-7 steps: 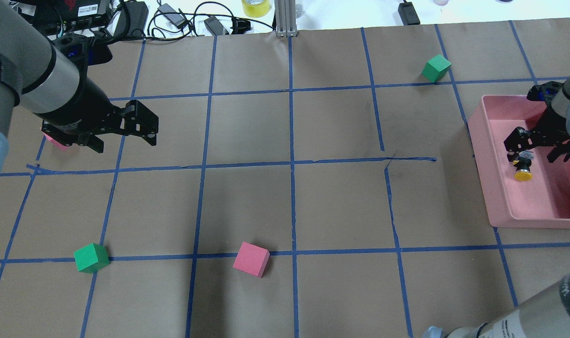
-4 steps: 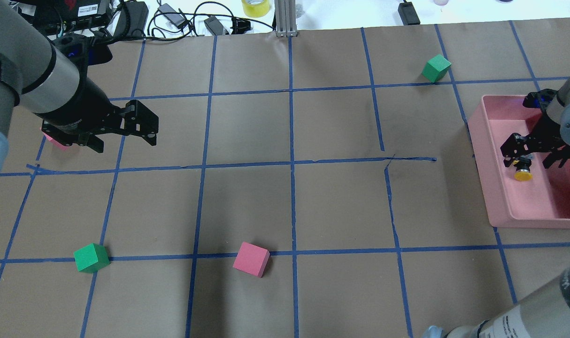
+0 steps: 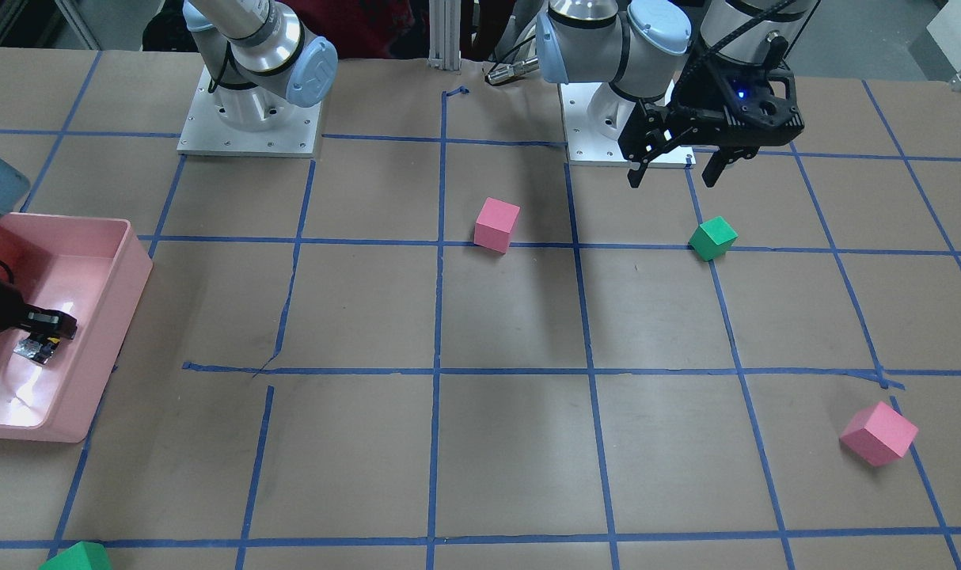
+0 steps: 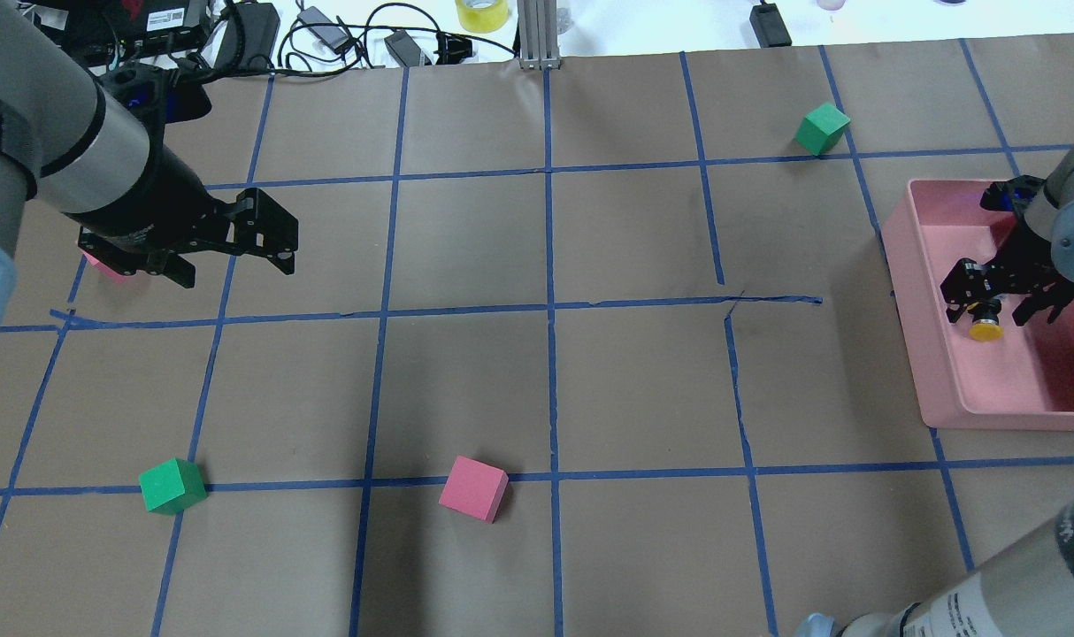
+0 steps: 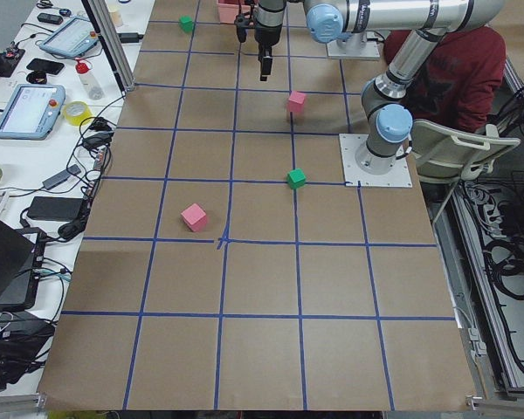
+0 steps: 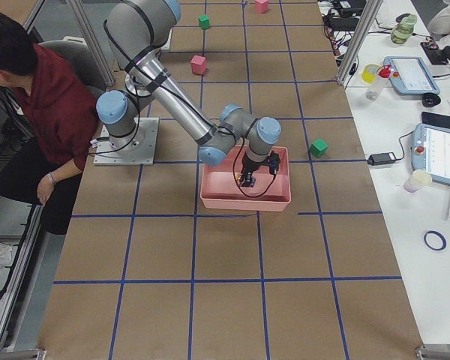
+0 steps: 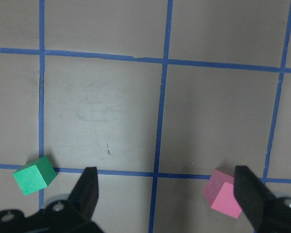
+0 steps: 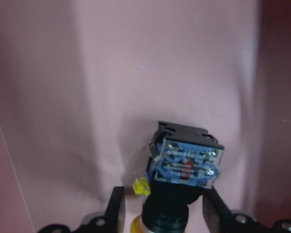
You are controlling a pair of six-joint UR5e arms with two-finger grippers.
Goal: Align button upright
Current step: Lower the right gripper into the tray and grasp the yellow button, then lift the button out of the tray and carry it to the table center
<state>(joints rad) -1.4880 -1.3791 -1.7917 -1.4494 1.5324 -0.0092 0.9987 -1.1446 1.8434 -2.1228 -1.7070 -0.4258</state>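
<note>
- Right under my right wrist camera, the button point(image 8: 184, 167) lies on its side on the floor of the pink tray point(image 4: 910, 336). Its terminal block points away from the robot and its yellow cap toward it.
- My right gripper point(image 4: 986, 316) straddles the button's black collar, jaws parted with a small gap on either side, gripping nothing.
- Far across the table, my left gripper point(image 7: 167, 194) hangs wide open and empty, with a green cube point(image 7: 35, 174) below one finger and a pink cube point(image 7: 223, 196) below the other.
</note>
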